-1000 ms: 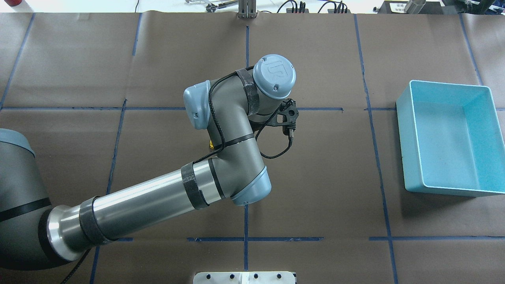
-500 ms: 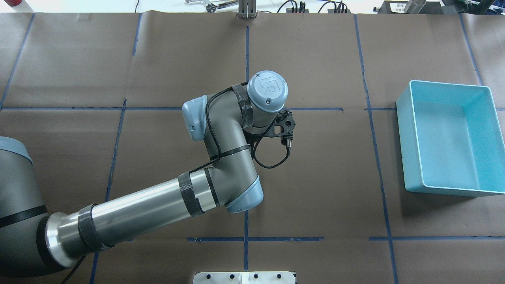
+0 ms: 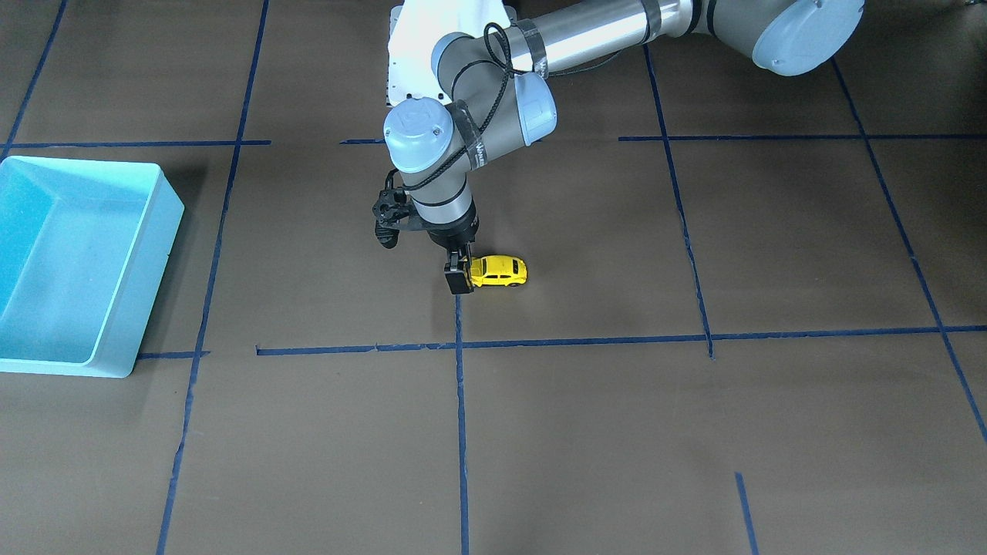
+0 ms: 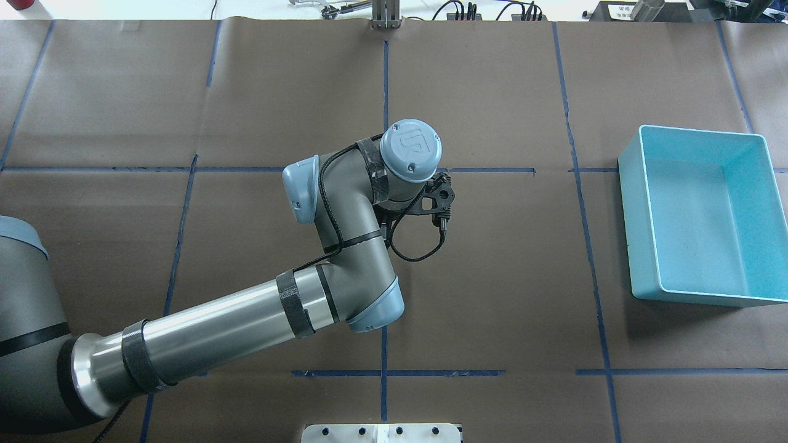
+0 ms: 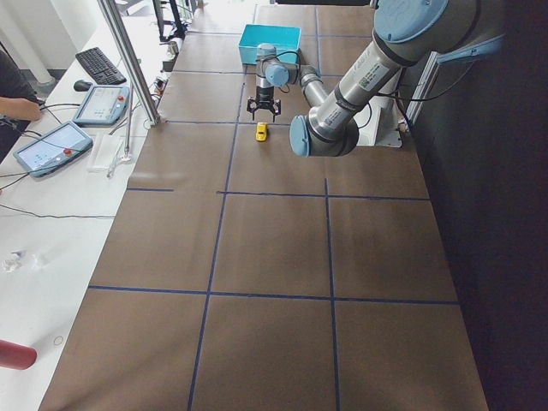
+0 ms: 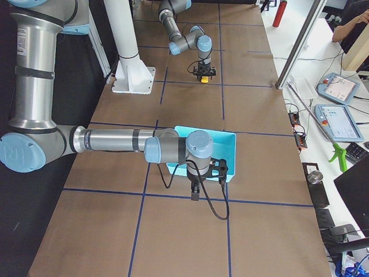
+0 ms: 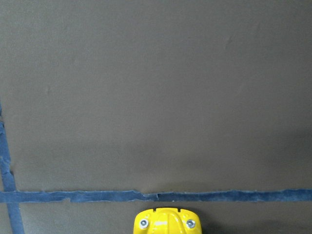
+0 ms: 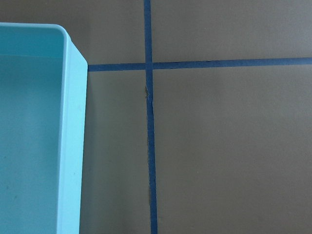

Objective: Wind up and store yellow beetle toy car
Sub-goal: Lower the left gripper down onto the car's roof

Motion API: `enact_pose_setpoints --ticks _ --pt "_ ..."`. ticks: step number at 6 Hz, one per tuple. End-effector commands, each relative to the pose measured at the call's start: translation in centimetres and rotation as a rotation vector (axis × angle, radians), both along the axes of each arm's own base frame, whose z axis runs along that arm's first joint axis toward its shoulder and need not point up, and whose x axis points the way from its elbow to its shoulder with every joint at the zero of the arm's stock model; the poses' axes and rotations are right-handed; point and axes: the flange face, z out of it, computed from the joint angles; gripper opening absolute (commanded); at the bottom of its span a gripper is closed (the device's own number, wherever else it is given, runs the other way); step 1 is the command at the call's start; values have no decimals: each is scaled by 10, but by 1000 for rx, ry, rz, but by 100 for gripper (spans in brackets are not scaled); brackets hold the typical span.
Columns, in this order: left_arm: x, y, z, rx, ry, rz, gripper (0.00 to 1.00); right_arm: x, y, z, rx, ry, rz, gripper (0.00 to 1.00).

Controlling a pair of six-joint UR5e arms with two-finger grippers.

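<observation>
Exterior front-facing view has the left tool low over the desk, one dark finger above the end of the car, which sits on its wheels just beside it. The jaws are wide open, not clenched on it. The car is probably light, rigid and glossy, so it could slip or roll away. A pinch across its flat sides, low near the wheels, looks safest for pressing and dragging it back. The bin lies well apart from this tool, close by the right tool, whose state I cannot tell.
</observation>
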Motion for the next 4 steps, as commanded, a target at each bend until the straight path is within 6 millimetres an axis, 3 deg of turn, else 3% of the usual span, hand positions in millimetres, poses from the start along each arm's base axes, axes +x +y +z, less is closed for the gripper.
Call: enact_pose_setpoints --ticks 1,2,4 --pt "8 7 9 -7 -4 13 100 0 0 -3 5 0 0 100" --pt "10 10 9 -4 3 17 91 0 0 -3 5 0 0 100" --pt "9 10 5 -5 12 24 31 0 0 -3 5 0 0 100"
